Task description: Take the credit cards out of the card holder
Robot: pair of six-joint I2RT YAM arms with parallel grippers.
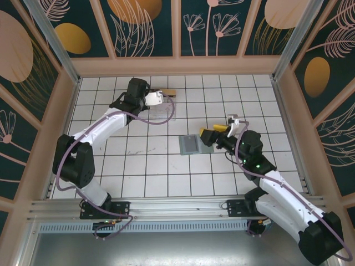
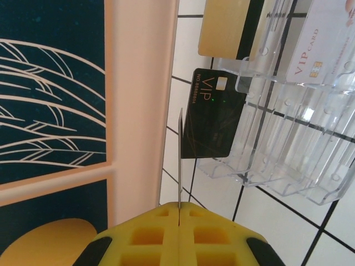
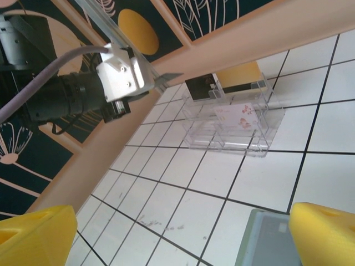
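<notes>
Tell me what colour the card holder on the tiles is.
The card holder is clear; the left wrist view shows it best.

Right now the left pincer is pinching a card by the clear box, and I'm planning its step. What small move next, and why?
Probably ease the card forward and down into a free slot of the clear box. The left pincer is shut on it edge-on, just short of the box, where a black card already sits.
</notes>
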